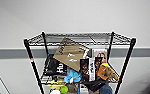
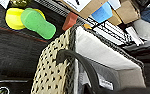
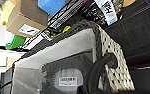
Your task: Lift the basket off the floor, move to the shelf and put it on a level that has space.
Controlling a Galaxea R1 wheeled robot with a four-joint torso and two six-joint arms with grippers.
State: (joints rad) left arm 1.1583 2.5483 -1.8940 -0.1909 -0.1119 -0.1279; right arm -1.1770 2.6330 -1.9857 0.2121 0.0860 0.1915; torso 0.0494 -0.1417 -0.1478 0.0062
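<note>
The shelf (image 1: 31, 60), a black wire rack, stands right in front of me against a white wall. Its top level (image 1: 78, 37) is a bare wire grid with nothing on it. The basket (image 2: 53, 72) sits very close under the left wrist camera, with cream weave, a dark braided rim and white lining. One dark loop handle (image 2: 83, 65) arches up toward that camera. In the right wrist view the basket (image 3: 116, 67) is just as close, its other handle (image 3: 98, 70) curving toward the lens. Dark floor (image 3: 141, 35) lies beyond the basket. The basket's rim is close to a lower wire tier.
The lower tiers hold a tilted cardboard box (image 1: 71, 53), books (image 1: 91, 65), a blue plush (image 1: 72, 75) and an orange toy (image 1: 104, 71). Near the basket are a green sponge (image 2: 38, 23), a yellow one (image 2: 12, 17), a blue block (image 2: 102, 12) and a labelled box (image 3: 27, 18).
</note>
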